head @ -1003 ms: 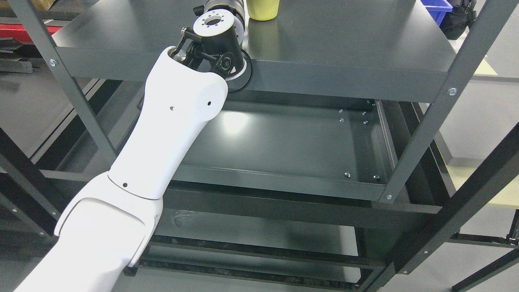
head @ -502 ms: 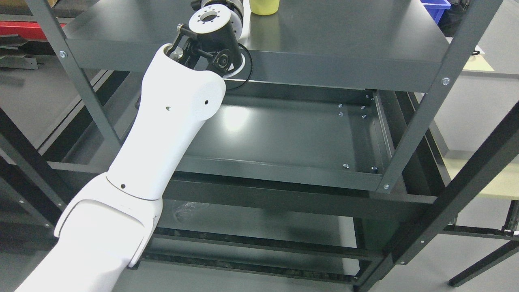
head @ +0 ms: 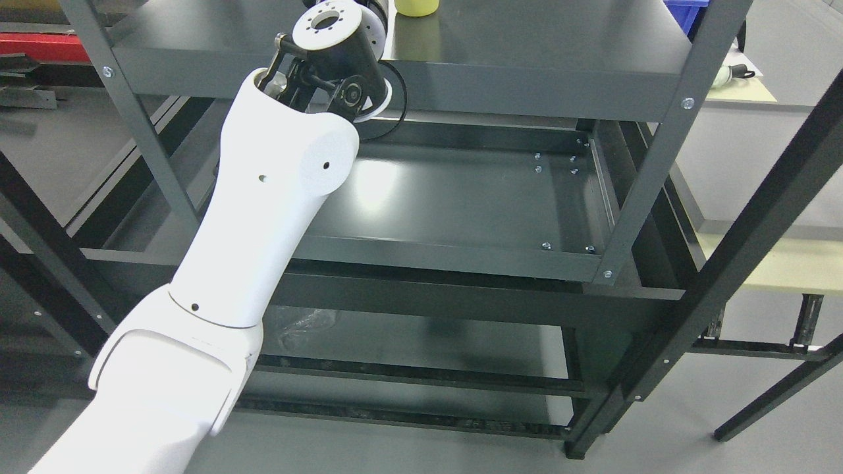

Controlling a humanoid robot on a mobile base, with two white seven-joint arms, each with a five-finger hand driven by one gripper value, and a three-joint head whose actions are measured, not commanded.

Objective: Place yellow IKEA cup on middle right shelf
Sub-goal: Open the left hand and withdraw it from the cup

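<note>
I see my left arm (head: 263, 217) reaching from lower left to the top centre, wrist beside the yellow cup (head: 415, 6) on the shelf (head: 527, 46); I cannot tell the fingers' state.

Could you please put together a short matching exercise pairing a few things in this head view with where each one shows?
Things:
1. small yellow plastic cup
2. white robot left arm
3. blue plastic bin
4. pale yellow tabletop

Places:
A. top right corner, partly behind a shelf post
B. comes in from the lower left, reaching up to the top shelf's front edge
C. on the dark grey metal top shelf, cut off by the picture's upper edge
D. right of the shelving unit, beyond its posts

Pairs: 1-C, 2-B, 3-A, 4-D
</note>
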